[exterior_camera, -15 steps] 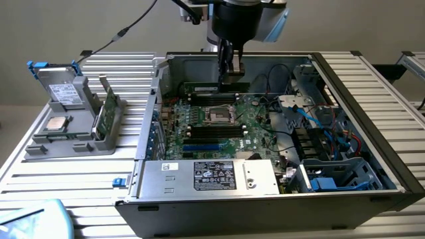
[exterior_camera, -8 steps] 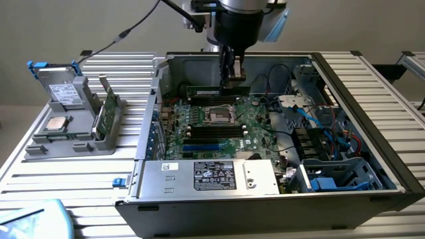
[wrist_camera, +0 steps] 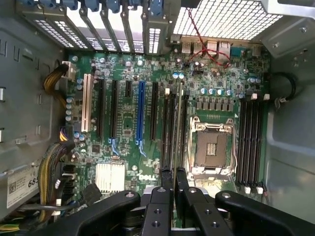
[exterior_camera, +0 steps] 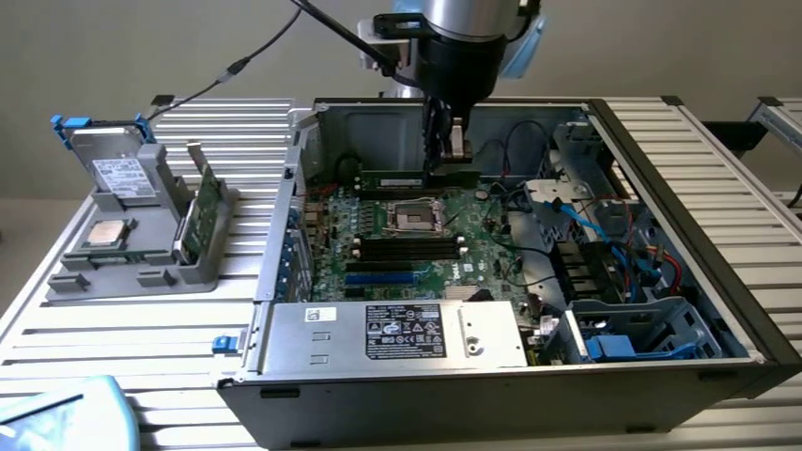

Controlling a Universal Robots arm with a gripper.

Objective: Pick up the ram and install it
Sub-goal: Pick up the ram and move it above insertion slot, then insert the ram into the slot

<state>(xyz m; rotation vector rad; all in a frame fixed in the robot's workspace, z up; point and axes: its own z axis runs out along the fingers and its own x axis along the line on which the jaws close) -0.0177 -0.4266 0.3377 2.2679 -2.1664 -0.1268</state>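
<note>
The ram (exterior_camera: 418, 178), a narrow green stick, hangs level inside the open computer case (exterior_camera: 701, 272), a little above the motherboard (exterior_camera: 483, 268) and over the far side of the processor socket (exterior_camera: 414, 216). My gripper (exterior_camera: 448, 155) reaches down from above and is shut on the ram near its middle. In the wrist view my gripper (wrist_camera: 173, 179) pinches the ram (wrist_camera: 176, 129), seen edge-on as a thin strip running away from the black fingers (wrist_camera: 166, 181). Below it lie the processor socket (wrist_camera: 211, 147) and black memory slots (wrist_camera: 250, 142).
A grey holder (exterior_camera: 138, 258) at the exterior view's left carries a silver processor chip (exterior_camera: 107, 233), an upright green card (exterior_camera: 201, 211) and a drive (exterior_camera: 119, 174). The power supply (exterior_camera: 389, 331) fills the case's near side. Blue and black cables (exterior_camera: 626, 235) crowd the exterior view's right.
</note>
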